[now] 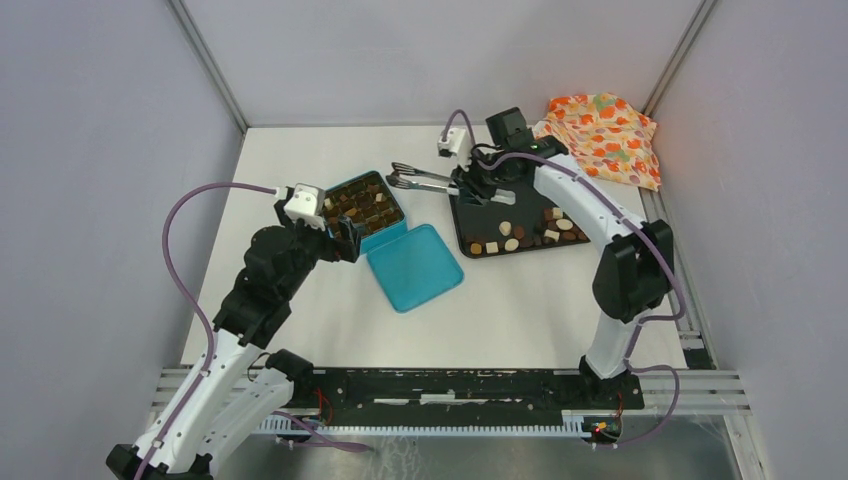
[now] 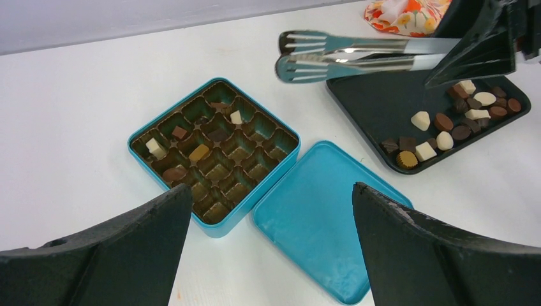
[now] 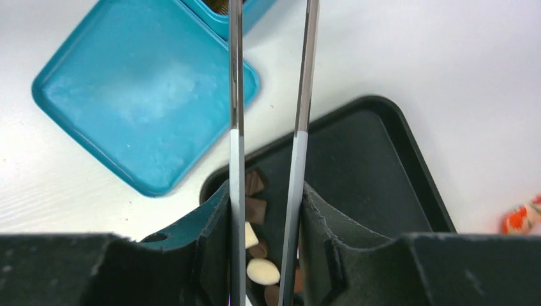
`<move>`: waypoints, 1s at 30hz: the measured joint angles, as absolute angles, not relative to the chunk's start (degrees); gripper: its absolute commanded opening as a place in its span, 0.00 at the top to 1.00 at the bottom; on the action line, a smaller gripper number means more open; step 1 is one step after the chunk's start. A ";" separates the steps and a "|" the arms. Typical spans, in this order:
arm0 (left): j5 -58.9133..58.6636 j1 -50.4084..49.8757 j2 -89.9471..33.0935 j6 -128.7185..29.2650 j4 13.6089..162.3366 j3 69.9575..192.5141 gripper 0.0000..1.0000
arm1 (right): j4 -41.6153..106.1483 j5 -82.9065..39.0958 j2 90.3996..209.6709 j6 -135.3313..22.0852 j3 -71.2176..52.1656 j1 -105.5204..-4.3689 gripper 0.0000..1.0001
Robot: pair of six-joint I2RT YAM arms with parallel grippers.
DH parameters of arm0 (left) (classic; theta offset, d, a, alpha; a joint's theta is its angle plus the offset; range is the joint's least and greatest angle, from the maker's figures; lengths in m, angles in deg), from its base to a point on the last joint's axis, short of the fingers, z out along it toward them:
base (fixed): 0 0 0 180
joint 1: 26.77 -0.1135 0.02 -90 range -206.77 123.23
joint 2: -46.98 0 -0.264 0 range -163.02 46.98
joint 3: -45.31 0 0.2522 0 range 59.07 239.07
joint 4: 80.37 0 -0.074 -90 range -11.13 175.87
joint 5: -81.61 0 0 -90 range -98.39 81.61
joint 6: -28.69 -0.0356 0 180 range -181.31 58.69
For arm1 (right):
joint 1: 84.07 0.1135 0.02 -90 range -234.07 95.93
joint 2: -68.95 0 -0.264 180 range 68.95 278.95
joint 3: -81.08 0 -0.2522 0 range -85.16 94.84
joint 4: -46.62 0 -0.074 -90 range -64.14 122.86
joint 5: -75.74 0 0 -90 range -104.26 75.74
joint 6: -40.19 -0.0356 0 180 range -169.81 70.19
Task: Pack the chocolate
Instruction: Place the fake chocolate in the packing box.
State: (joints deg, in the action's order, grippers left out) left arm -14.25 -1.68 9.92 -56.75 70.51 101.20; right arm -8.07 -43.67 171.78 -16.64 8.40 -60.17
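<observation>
The chocolate (image 2: 443, 121) is bite-sized, dark brown, lighter brown and cream-white, some pieces round, some square. Most lie at one end of the black tray (image 2: 376, 102), and a few sit in cells of the open teal tin (image 2: 245, 220) beside its lid (image 2: 319, 210). The right end effector (image 3: 265, 210) grips the metal tongs (image 2: 357, 54), while the left end effector (image 2: 271, 191) hangs spread wide and empty above the tin and lid.

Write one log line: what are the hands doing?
left gripper: open near box | right gripper: shut on tongs | tongs: holding a dark chocolate | chocolate: mostly on tray | lid: off
</observation>
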 measured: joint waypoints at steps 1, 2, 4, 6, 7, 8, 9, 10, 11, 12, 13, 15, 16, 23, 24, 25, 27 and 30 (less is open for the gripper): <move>-14.25 -1.68 9.92 -56.75 70.54 101.20 0.00 | -8.72 -43.45 172.81 -16.62 9.58 -59.03 0.86; -14.25 -1.68 9.94 -56.75 70.54 101.20 0.00 | -9.46 -43.00 174.08 -16.62 11.07 -57.77 0.86; -14.25 -1.68 10.01 -56.75 70.54 101.20 0.00 | -10.23 -42.14 176.11 -16.62 13.03 -55.93 0.85; -14.25 -1.68 10.10 -56.75 70.54 101.20 0.00 | -10.99 -41.16 177.75 -16.57 14.30 -54.42 0.85; -14.25 -1.68 10.16 -56.75 70.54 101.20 0.00 | -11.28 -40.68 178.53 -16.60 14.69 -53.77 0.85; -14.25 -1.68 10.25 -56.75 70.54 101.20 0.00 | -11.65 -40.18 179.21 -16.60 15.04 -53.26 0.84; -14.25 -1.68 10.31 -56.75 70.54 101.20 0.00 | -11.96 -39.72 179.71 -16.60 15.33 -52.89 0.84; -14.25 -1.68 10.40 -56.75 70.54 101.20 0.00 | -12.26 -39.28 180.39 -16.62 15.66 -52.52 0.83; -14.25 -1.68 10.45 -56.75 70.54 101.20 0.00 | -12.48 -38.93 180.98 -16.60 15.98 -52.26 0.83; -14.25 -1.68 10.49 -56.73 70.54 101.20 0.00 | -12.57 -38.51 181.55 -16.62 16.31 -52.04 0.82; -14.25 -1.68 10.51 -56.75 70.54 101.20 0.00 | -12.61 -38.06 182.14 -16.64 16.57 -51.91 0.82; -14.23 -1.68 10.55 -56.75 70.54 101.20 0.00 | -12.70 -37.42 182.97 -16.73 16.79 -51.80 0.81; -14.23 -1.68 10.55 -56.75 70.54 101.20 0.00 | -12.76 -37.12 183.32 -16.75 16.88 -51.76 0.80; -14.25 -1.68 10.55 -56.75 70.54 101.20 0.00 | -13.18 -35.83 185.40 -16.97 17.78 -51.17 0.72; -14.25 -1.68 10.55 -56.75 70.54 101.20 0.00 | -13.18 -35.70 185.75 -16.97 17.91 -51.03 0.71; -14.25 -1.68 10.55 -56.75 70.54 101.20 0.00 | -13.16 -35.59 185.97 -16.99 17.93 -50.90 0.69; -14.23 -1.68 10.55 -56.75 70.54 101.20 0.00 | -13.25 -35.35 186.23 -16.99 17.93 -50.66 0.68; -14.25 -1.68 10.55 -56.75 70.54 101.20 0.00 | -13.22 -35.04 186.25 -16.99 17.97 -50.42 0.65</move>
